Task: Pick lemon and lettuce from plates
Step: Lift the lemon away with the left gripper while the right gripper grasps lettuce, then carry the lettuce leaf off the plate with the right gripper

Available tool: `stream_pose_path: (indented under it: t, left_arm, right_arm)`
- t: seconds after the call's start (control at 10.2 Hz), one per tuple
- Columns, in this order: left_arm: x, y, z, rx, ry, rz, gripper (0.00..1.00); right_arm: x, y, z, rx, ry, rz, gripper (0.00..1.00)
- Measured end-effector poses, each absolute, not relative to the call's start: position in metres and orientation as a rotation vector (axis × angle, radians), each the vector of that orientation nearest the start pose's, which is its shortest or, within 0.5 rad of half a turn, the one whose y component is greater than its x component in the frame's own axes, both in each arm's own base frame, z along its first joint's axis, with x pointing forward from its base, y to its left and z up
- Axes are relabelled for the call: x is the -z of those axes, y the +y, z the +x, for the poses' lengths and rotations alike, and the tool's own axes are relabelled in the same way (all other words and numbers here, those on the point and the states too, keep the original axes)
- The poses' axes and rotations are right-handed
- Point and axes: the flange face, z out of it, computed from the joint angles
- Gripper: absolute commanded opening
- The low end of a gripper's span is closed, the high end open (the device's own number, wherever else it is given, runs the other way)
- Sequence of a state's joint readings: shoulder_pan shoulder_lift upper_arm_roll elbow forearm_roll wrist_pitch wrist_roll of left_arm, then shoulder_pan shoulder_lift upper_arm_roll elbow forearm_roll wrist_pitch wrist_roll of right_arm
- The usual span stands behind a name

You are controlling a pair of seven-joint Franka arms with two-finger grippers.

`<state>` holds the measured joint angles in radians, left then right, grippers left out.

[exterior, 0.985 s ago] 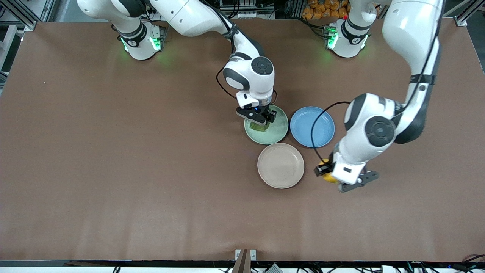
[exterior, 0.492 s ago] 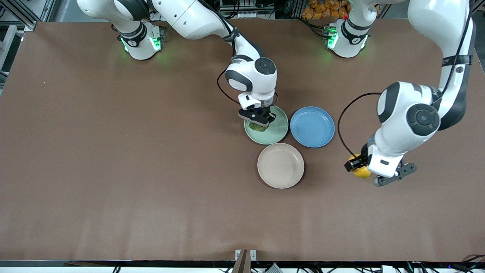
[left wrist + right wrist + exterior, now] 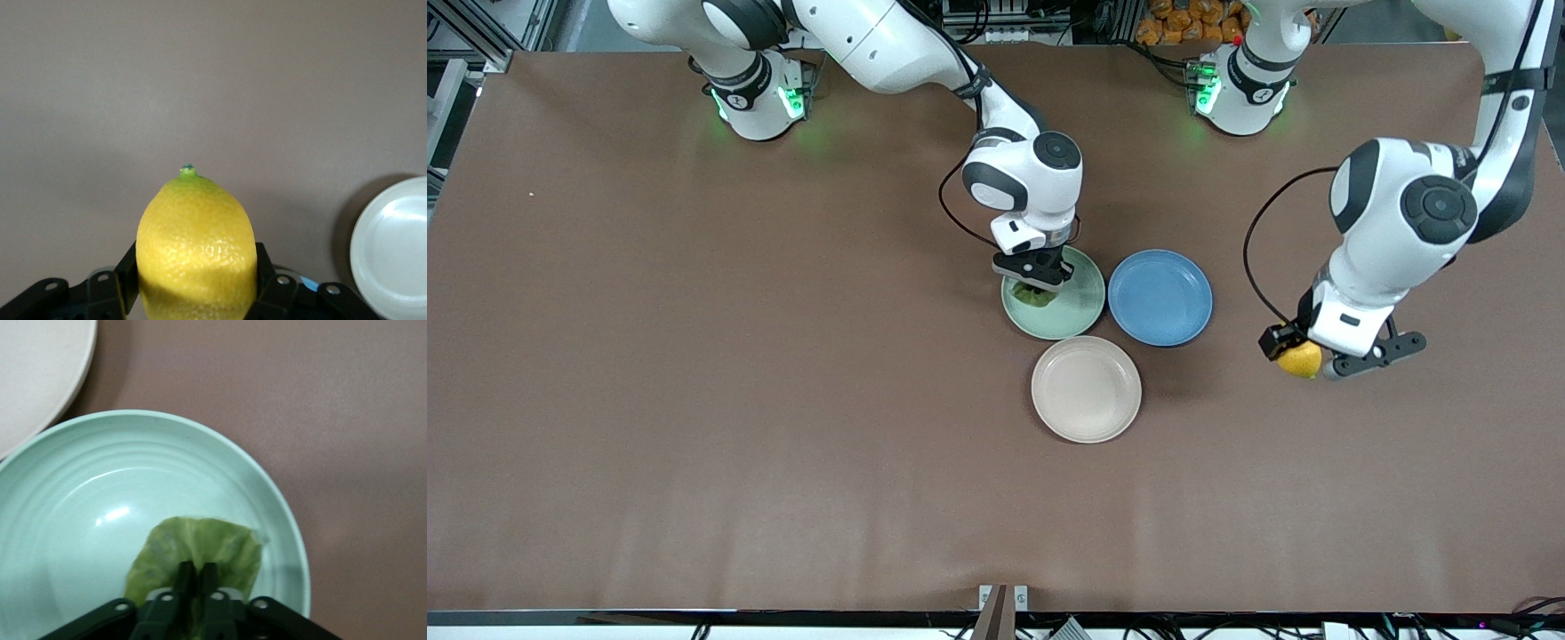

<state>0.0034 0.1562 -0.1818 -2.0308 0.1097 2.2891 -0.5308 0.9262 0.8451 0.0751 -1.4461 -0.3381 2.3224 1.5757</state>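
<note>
My left gripper (image 3: 1303, 356) is shut on the yellow lemon (image 3: 1301, 360) and holds it over bare table toward the left arm's end, beside the blue plate. In the left wrist view the lemon (image 3: 196, 247) fills the space between the black fingers (image 3: 128, 275), its tip pointing away. My right gripper (image 3: 1037, 286) is over the mint green plate (image 3: 1080, 311), shut on the green lettuce (image 3: 1036, 299). In the right wrist view the fingers (image 3: 185, 579) pinch the leaf (image 3: 200, 553), which lies on the plate (image 3: 80, 507). The beige plate (image 3: 1086, 388) lies bare, nearer the front camera.
A blue plate (image 3: 1160, 297) lies beside the mint plate, toward the left arm's end. The beige plate's rim shows in both wrist views (image 3: 393, 247) (image 3: 40, 373). Brown table surface (image 3: 694, 400) spreads wide around the three plates.
My left gripper has carried the lemon away from the beige plate toward the left arm's end of the table. My right gripper has stayed over the mint plate, coming down and closing on the lettuce.
</note>
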Motion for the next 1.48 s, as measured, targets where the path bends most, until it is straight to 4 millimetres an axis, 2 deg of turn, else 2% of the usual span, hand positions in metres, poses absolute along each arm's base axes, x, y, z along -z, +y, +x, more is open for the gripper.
stream_pose_path:
  t: [0.2,0.39,0.59,0.69,0.89,1.08,1.28,1.48]
  left_arm:
    - [-0.381,-0.100,0.572,0.176,-0.391,-3.086,0.00]
    - [-0.374,-0.099,0.568,0.127,-0.257,-3.090,0.00]
    - [-0.365,-0.092,0.568,0.082,-0.177,-3.092,0.00]
    - [-0.359,-0.086,0.570,0.064,-0.171,-3.092,0.00]
    - [-0.342,-0.067,0.579,0.026,-0.177,-3.095,0.00]
    - [-0.329,-0.040,0.595,0.005,-0.181,-3.103,0.00]
    - [-0.313,-0.023,0.611,-0.015,-0.201,-3.111,0.00]
    - [-0.294,-0.003,0.624,-0.041,-0.209,-3.119,0.00]
  right_arm:
    - [-0.188,0.602,0.408,0.321,0.571,-3.094,0.00]
    - [-0.193,0.600,0.417,0.334,0.553,-3.091,0.00]
    - [-0.205,0.593,0.430,0.339,0.543,-3.127,0.00]
    - [-0.219,0.589,0.439,0.343,0.545,-3.138,0.00]
    - [-0.267,0.577,0.457,0.315,0.532,-3.138,0.00]
    - [-0.334,0.552,0.481,0.241,0.502,-3.123,0.00]
    - [-0.405,0.508,0.506,0.170,0.458,-3.115,0.00]
    - [-0.462,0.445,0.531,0.066,0.376,-3.141,0.00]
